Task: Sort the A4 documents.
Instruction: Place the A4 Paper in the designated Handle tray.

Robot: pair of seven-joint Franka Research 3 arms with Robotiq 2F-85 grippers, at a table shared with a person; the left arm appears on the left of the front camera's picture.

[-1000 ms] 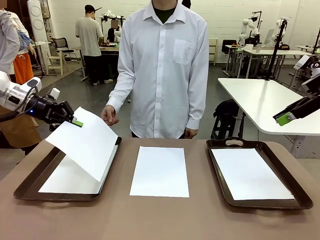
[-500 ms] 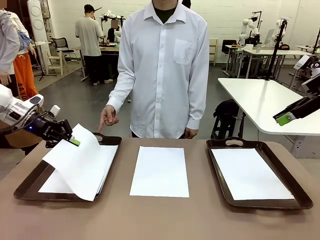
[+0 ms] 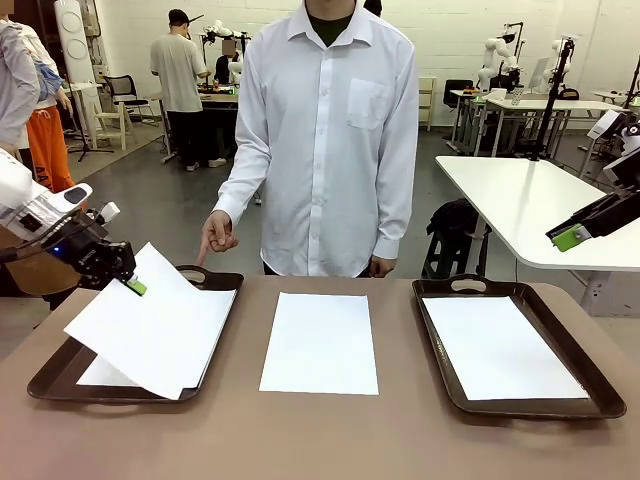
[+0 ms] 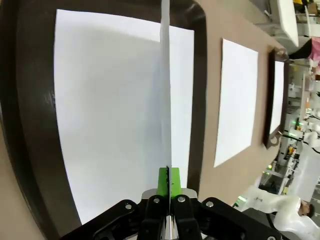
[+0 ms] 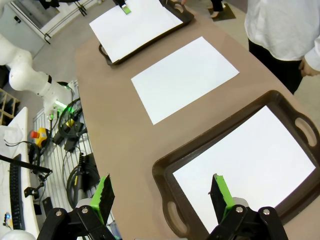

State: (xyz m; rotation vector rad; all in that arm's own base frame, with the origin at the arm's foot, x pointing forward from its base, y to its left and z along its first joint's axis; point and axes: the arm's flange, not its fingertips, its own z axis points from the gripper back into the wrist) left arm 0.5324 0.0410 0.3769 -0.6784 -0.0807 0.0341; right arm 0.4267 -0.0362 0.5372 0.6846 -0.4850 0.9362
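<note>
Lowered further toward the left tray (image 3: pixel 45 383), the A4 sheet (image 3: pixel 150 325) pinched in the left jaws, right jaws open and empty

left claw (image 3: pixel 133 287) lower, held sheet (image 3: pixel 150 325) flatter over left tray (image 3: pixel 60 372)

Bright even indoor light, soft shadows, wrist views edge-warped

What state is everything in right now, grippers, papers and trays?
Held sheet: tilted over left tray.
Left gripper: shut on held sheet.
Left-tray sheet: flat, partly covered.
Middle sheet: flat on table.
Right-tray sheet: flat in right tray.
Right gripper: open, empty.
Hand: pointing down.
</note>
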